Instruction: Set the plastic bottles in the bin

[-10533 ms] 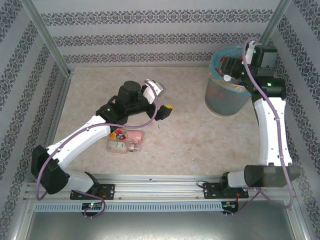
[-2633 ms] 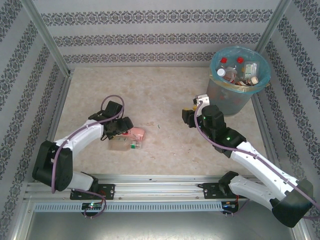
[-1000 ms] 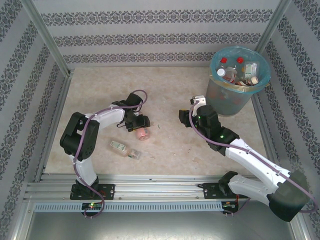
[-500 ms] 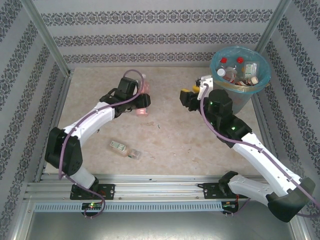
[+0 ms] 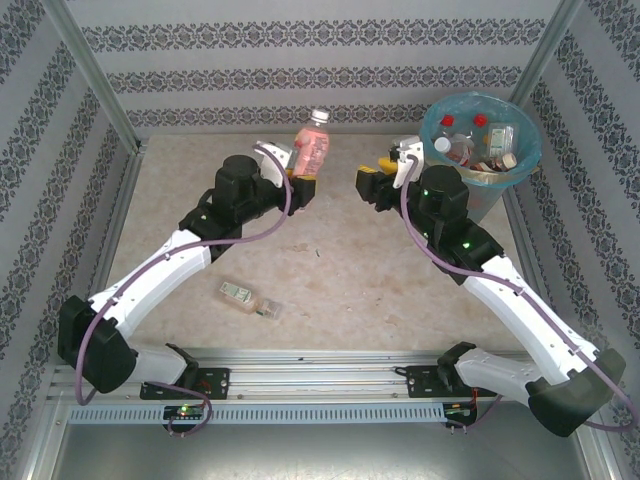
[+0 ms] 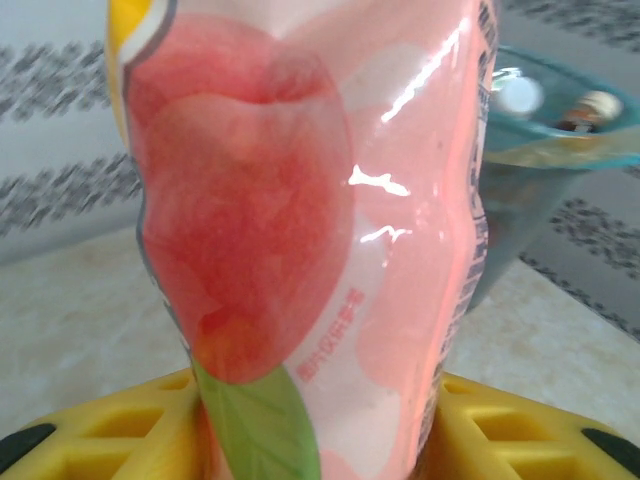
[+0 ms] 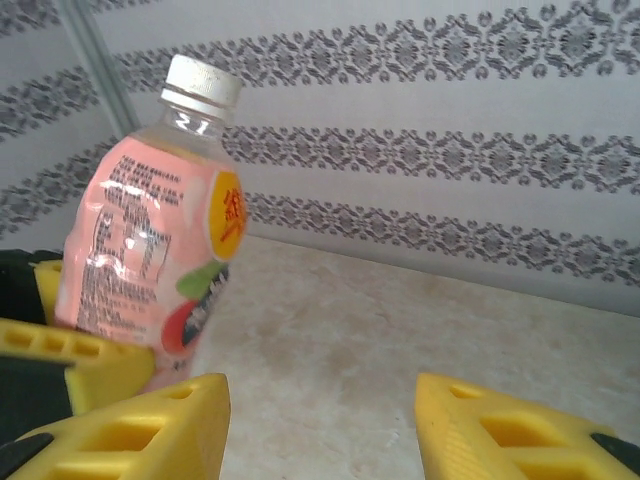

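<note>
Bin (image 5: 455, 205) sits far right, holding several bottles (image 5: 452, 148). Left gripper (image 5: 303, 182) pinches the pink bottle (image 5: 312, 150) upright: peach picture, small print unreadable. Right gripper (image 5: 378, 178) is spread beside it. A spare bottle (image 5: 247, 297) lies near-left on the worktop (image 5: 350, 270).

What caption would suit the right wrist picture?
Right gripper, open, faces the pink bottle the left gripper holds up.

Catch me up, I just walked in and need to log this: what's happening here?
The left gripper holds a pink-labelled bottle upright, lifted off the table. The right gripper, open, faces it near the bin, perhaps for a handover. The bin already holds several bottles; one more bottle lies on the table near the left arm.
</note>
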